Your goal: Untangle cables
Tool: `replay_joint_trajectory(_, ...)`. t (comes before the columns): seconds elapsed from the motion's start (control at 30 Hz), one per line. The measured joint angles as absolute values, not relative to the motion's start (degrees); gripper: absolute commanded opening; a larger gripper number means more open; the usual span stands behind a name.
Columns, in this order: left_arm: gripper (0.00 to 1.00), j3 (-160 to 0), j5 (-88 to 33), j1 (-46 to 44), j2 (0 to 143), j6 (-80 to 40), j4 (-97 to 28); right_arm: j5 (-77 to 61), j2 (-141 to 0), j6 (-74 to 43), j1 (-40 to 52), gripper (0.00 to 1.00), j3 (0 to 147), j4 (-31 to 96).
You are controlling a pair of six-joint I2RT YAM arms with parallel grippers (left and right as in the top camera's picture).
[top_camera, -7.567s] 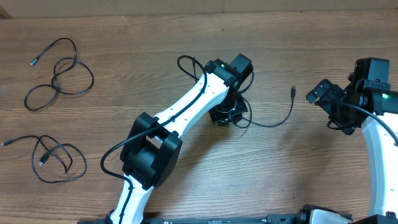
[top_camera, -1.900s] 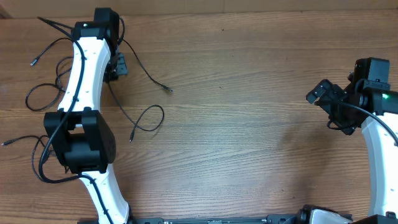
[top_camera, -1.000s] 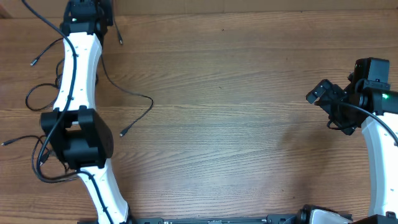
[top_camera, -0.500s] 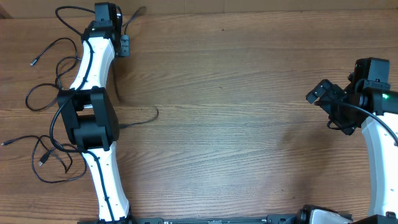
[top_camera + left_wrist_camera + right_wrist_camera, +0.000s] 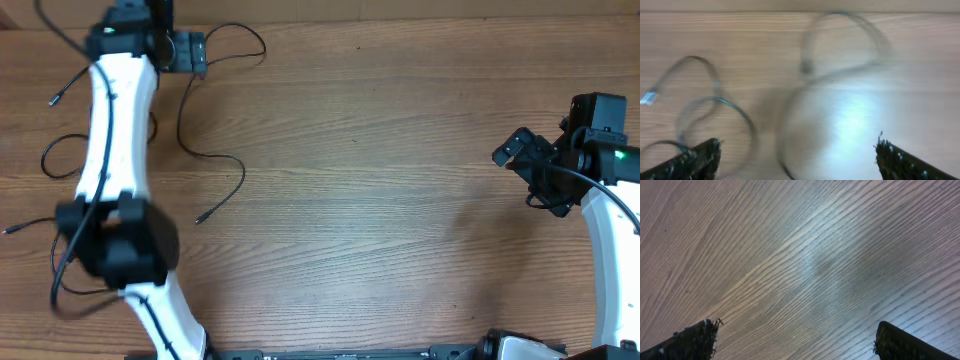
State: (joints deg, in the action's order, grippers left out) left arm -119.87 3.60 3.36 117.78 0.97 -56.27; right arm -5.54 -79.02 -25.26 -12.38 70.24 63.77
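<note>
One thin black cable (image 5: 243, 170) lies loose by the far left edge, looping past my left gripper (image 5: 188, 50) and ending in a plug (image 5: 197, 218). The left gripper is open and holds nothing. In the blurred left wrist view its fingertips (image 5: 705, 152) stand wide apart over smeared cable loops (image 5: 860, 30). A second cable (image 5: 47, 158) and a third (image 5: 20, 228) lie further left, partly hidden by the arm. My right gripper (image 5: 512, 148) hovers open at the right over bare wood, as does the right gripper (image 5: 797, 327) in its wrist view.
The wooden table (image 5: 400, 230) fills the view. The left arm (image 5: 110, 130) stretches along the left side over the cables. The right arm (image 5: 610, 230) stands at the right edge.
My left gripper has gone from shut to open and let go of the cable, which now lies looped at the far edge. The left arm swung about at the far left. The right arm stayed still.
</note>
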Motion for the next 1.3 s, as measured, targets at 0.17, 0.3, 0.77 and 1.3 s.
replay_joint_trajectory(0.17,0.99,-121.2,-7.0,3.2,111.4,-1.6,-69.6,-5.5,-79.0,-25.2,-12.4,1.0,70.2,63.7)
replay_joint_trajectory(0.3,1.0,-120.4,-4.4,2.7,112.4,-15.8,-80.9,-5.5,-79.0,-25.3,-12.4,1.0,70.2,63.7)
replay_joint_trajectory(0.77,0.96,-99.5,3.1,-1.3,113.6,-48.4,-70.7,-5.5,-79.0,-25.3,-12.4,1.0,70.2,63.7)
replay_joint_trajectory(1.3,0.64,-79.7,0.3,-7.0,113.8,-59.2,-43.1,-5.5,-79.0,-25.3,-12.4,1.0,70.2,63.7)
